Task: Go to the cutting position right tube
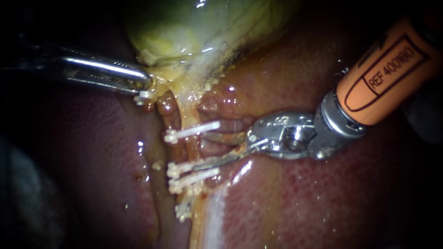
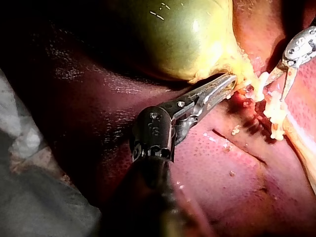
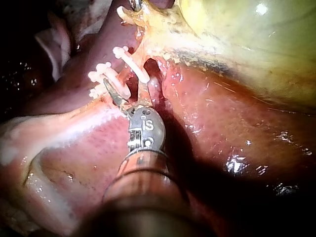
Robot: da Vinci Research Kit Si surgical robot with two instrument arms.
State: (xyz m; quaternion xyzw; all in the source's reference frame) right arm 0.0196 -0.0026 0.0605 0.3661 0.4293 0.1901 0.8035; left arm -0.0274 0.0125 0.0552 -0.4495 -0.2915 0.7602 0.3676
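1. The right instrument [image 1: 202,148] holds its jaws open, and the right tube [image 1: 216,148] lies between its two blades. I cannot tell if they touch it.
2. A single clip [image 1: 193,131] crosses the tube just beside one blade. A pair of clips [image 1: 191,167] sits just beside the other blade.
3. The left instrument [image 1: 148,82] has its jaws closed on the yellowish neck of the gallbladder [image 1: 184,27], apart from the right instrument.
4. The liver [image 1: 300,198] lies under both instruments.
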